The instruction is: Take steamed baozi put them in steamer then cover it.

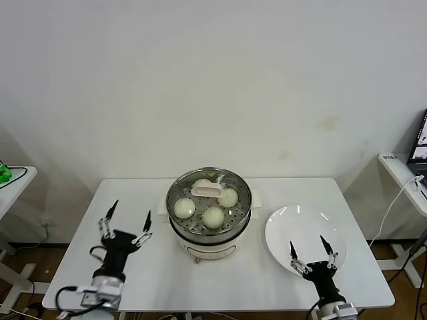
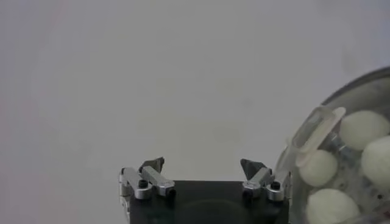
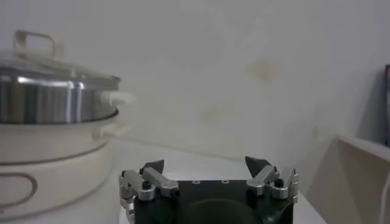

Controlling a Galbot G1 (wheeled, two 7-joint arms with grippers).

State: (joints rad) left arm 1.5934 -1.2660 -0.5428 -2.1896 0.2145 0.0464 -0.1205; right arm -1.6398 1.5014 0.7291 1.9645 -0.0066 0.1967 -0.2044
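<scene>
Glass lid (image 1: 209,197) covers steamer (image 1: 210,237), its handle (image 1: 207,189) seemingly lying left-right.

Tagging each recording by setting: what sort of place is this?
Probably a lab test bench, not a kitchen: a bare white table against a blank wall, holding only the lidded steamer and an empty plate.

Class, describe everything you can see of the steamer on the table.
The steamer is a round, shiny steel pot on a cream-white base, standing upright mid-table between the open left pincer and the white plate. A clear glass lid with a cream handle covers it. Through the glass, cream-white baozi rest on the perforated tray. Nothing grips it.
</scene>
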